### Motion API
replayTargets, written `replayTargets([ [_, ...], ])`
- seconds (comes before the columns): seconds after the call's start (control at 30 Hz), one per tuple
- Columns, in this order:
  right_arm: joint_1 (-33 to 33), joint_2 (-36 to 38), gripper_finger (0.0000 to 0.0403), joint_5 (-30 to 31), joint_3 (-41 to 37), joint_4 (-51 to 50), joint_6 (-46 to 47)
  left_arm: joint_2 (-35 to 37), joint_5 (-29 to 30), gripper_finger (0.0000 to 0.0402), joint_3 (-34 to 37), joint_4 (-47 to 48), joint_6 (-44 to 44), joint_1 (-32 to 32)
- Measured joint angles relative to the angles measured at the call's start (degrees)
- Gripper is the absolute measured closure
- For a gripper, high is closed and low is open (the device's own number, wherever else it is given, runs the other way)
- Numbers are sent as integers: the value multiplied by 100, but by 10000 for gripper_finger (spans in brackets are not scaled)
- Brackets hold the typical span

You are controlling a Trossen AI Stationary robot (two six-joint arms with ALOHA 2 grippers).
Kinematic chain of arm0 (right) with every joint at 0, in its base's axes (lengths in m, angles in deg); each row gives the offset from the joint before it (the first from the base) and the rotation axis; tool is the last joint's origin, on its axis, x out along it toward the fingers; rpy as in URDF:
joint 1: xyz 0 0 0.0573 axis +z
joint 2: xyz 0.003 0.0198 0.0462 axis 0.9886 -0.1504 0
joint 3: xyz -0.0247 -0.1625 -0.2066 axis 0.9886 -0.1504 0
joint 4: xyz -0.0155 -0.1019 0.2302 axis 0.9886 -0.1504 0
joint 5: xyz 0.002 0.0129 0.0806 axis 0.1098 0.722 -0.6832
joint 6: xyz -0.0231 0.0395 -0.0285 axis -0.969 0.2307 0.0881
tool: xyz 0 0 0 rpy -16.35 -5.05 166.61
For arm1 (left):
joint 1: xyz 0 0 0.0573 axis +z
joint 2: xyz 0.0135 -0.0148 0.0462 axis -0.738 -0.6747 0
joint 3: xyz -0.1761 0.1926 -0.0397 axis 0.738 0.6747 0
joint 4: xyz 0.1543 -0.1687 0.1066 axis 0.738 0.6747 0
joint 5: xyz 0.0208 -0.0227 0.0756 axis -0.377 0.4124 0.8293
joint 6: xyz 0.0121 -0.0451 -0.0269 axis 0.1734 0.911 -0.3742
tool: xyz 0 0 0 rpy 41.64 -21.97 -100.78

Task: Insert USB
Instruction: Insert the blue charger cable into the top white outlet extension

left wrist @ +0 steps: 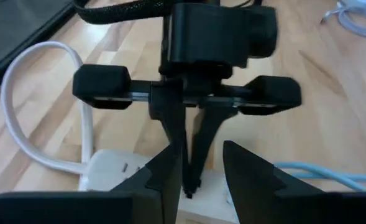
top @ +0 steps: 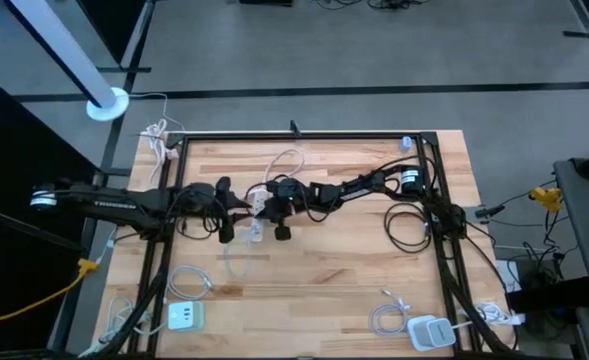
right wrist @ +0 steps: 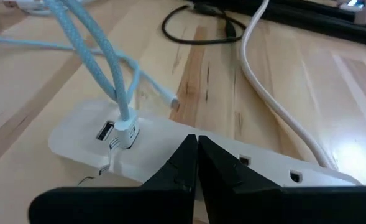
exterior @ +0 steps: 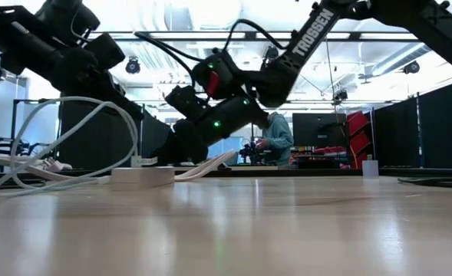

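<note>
Pale wooden planks make up my tabletop (top: 354, 270), framed by dark rails. Near its middle lies the white power strip (right wrist: 170, 146), and a light-blue USB cable (right wrist: 105, 56) stands with its white plug (right wrist: 125, 129) seated in one of the strip's USB ports, just beside a second, bare port (right wrist: 104, 131). The cable's other end, a small white connector (right wrist: 172, 101), lies loose on the wood just behind the strip. A thick white cord (right wrist: 276, 99) runs from the strip across the planks.

My right pincer (right wrist: 197, 146) is pressed down on the strip's top face beside the plug, its two dark fingers closed tight against each other with nothing between them.

My left pincer (left wrist: 198, 171) faces it from the other side, well above the strip's end, fingers narrowed to a slim gap; I cannot tell whether they grip anything.

Farther out, coiled white cables and two small white chargers (top: 185, 317) (top: 429, 331) sit near the tabletop's front corners. Beyond the tabletop, a person (exterior: 275, 139) in a teal top stands at a bench.
</note>
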Motion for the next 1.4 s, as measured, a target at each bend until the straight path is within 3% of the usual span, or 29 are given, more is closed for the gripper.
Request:
replayTargets([
  [0.13,28,189,403,17,50,-386,-145,-360,562,298,4,-386,-272,7],
  [0.43,242,1119,403,721,67,-2411,-618,-1453,592,299,4,-1321,-914,460],
  [0.67,459,1644,403,1264,54,-3412,-466,-2223,101,301,-151,-1859,-1268,1058],
  [0.9,575,1712,403,1348,50,-3500,-172,-3275,-344,310,-393,-2105,-1506,1407],
  [1.0,592,1679,403,1349,50,-3489,-131,-3632,-266,315,-417,-2283,-1483,1477],
  [1.2,588,1659,403,1364,50,-3496,-98,-3548,722,331,-420,-1968,-1004,1543],
  [1.4,590,1659,403,1360,50,-3489,-94,-2742,2538,338,-363,-273,-520,1550],
])
